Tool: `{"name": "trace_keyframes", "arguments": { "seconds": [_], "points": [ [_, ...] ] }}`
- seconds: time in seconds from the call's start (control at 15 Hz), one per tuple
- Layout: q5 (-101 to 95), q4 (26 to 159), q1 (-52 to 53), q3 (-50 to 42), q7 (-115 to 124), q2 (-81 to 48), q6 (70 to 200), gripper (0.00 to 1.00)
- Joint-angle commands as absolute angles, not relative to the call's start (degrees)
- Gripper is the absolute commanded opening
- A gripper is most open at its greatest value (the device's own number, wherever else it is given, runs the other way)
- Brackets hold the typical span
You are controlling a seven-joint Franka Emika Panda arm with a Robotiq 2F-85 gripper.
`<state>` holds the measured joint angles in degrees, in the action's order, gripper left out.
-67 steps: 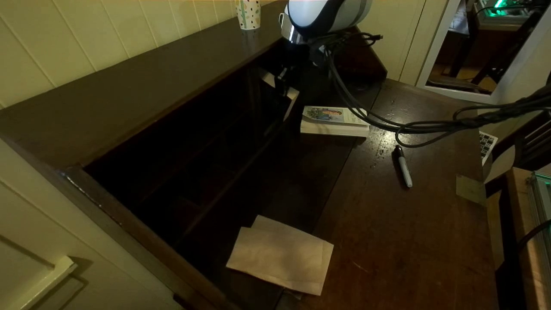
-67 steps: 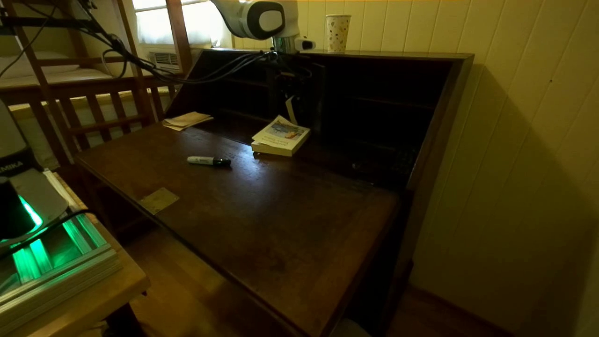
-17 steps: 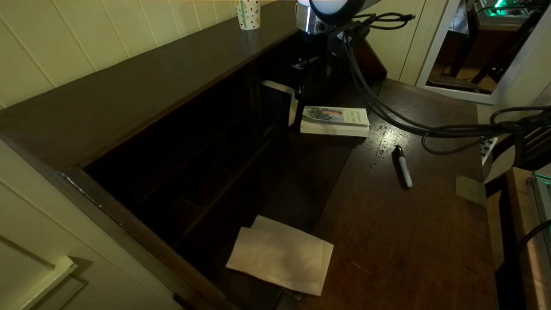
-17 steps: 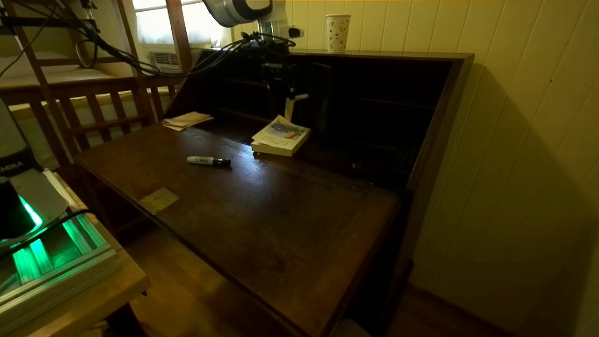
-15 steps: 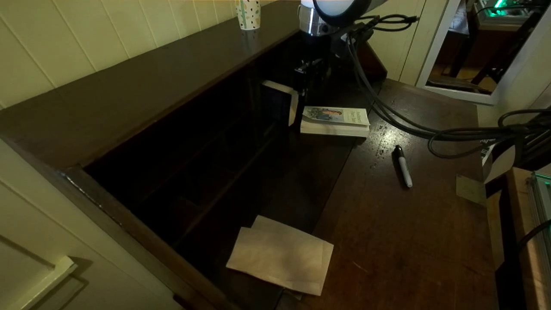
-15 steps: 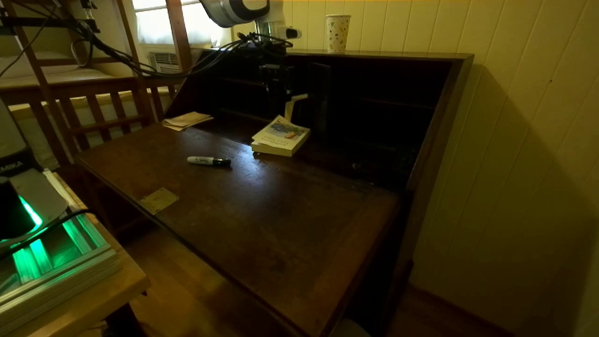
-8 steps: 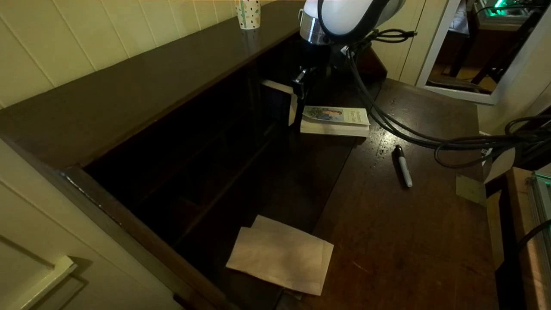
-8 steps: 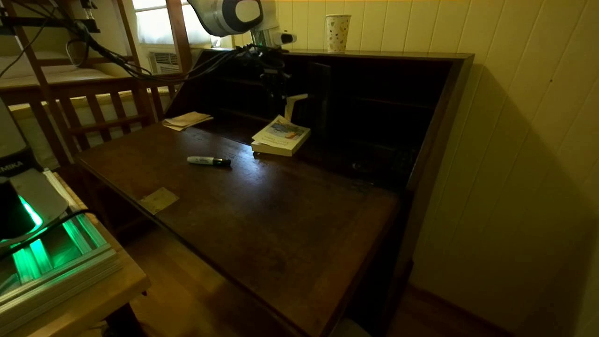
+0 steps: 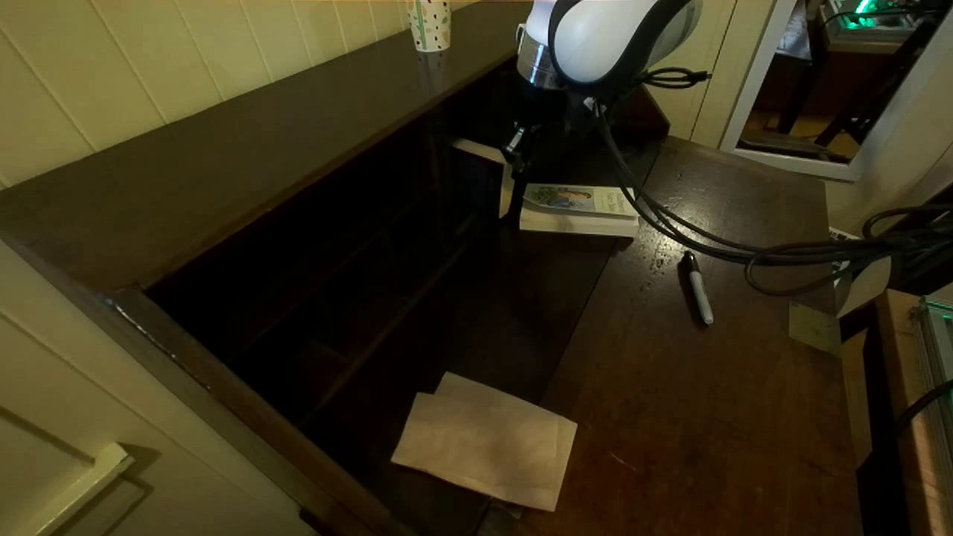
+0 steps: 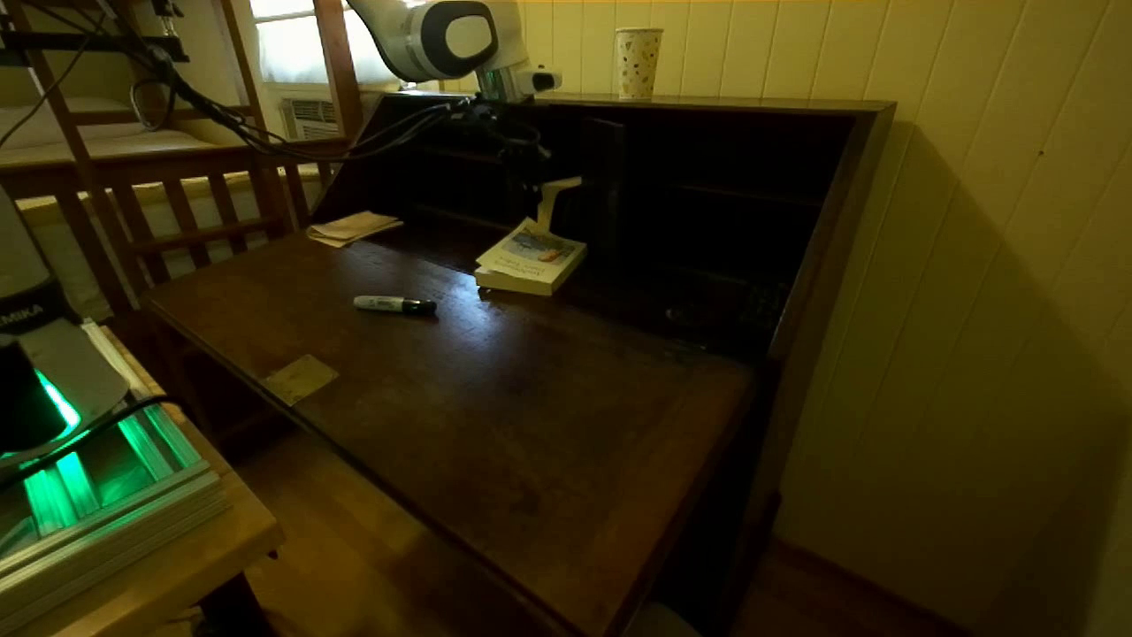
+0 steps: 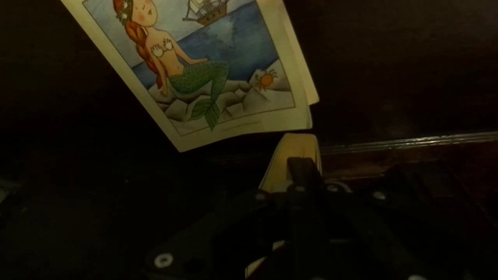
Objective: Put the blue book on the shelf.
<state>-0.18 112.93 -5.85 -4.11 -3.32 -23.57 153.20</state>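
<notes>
We see the gripper (image 11: 305, 165) with its jaws pressed together, the blue book (image 11: 296, 147) (pale page edges showing) just beyond the tips, outside their grasp.

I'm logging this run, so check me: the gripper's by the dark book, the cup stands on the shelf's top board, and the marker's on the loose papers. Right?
Not the marker: both exterior views show it on bare desktop, apart from the loose papers. The gripper is by the dark book, and the cup stands on the shelf's top board.
</notes>
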Motion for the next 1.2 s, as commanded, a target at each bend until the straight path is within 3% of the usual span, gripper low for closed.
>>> {"name": "trace_keyframes", "arguments": {
  "seconds": [0.0, 1.13],
  "points": [
    [1.5, 113.0, -7.0, -2.9, -4.5, -24.2, 154.5, 0.00],
    [4.9, 111.1, -10.4, -0.9, -6.6, -26.8, 158.4, 0.00]
  ]
}}
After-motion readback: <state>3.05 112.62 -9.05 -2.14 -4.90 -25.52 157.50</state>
